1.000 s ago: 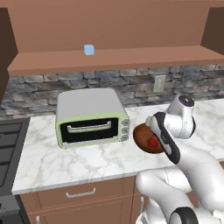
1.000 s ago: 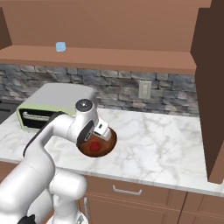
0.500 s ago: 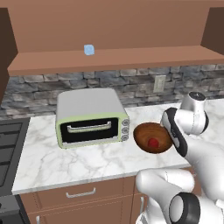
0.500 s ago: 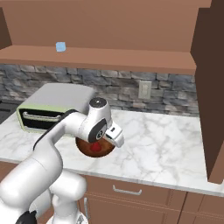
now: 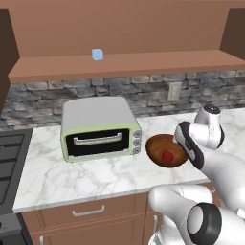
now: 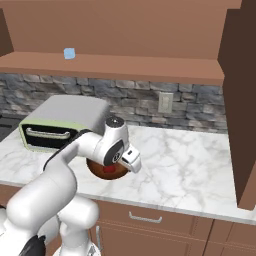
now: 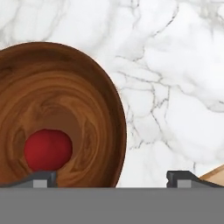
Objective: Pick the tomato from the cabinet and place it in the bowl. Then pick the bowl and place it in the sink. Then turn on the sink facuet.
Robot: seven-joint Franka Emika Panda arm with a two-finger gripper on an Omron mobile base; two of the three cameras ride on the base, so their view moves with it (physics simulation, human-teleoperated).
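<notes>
The wooden bowl [image 5: 160, 145] [image 6: 100, 169] stands on the marble counter, right of the toaster oven. Inside it lies the small dark-red tomato [image 5: 167, 156] [image 7: 48, 148]. My gripper [image 7: 111, 180] [image 6: 131, 161] hangs open just above the bowl's right side, holding nothing. In the hand view one fingertip [image 7: 43, 179] is over the bowl's inside, and the other is over bare marble beyond the rim [image 7: 119, 131]. The cabinet's long shelf board [image 5: 143, 64] [image 6: 150, 66] runs above the counter. The sink and the sink facuet are out of view.
A pale green toaster oven [image 5: 98, 127] [image 6: 60, 120] sits left of the bowl. A pale blue cube [image 5: 97, 54] [image 6: 69, 53] rests on the shelf. A stove [image 5: 9, 167] borders the counter on the left. Open marble [image 6: 190, 160] stretches right of the bowl, up to a tall side cabinet [image 6: 242, 110].
My hand has swung right, from over the bowl's middle to its right side. The jaws stay open.
</notes>
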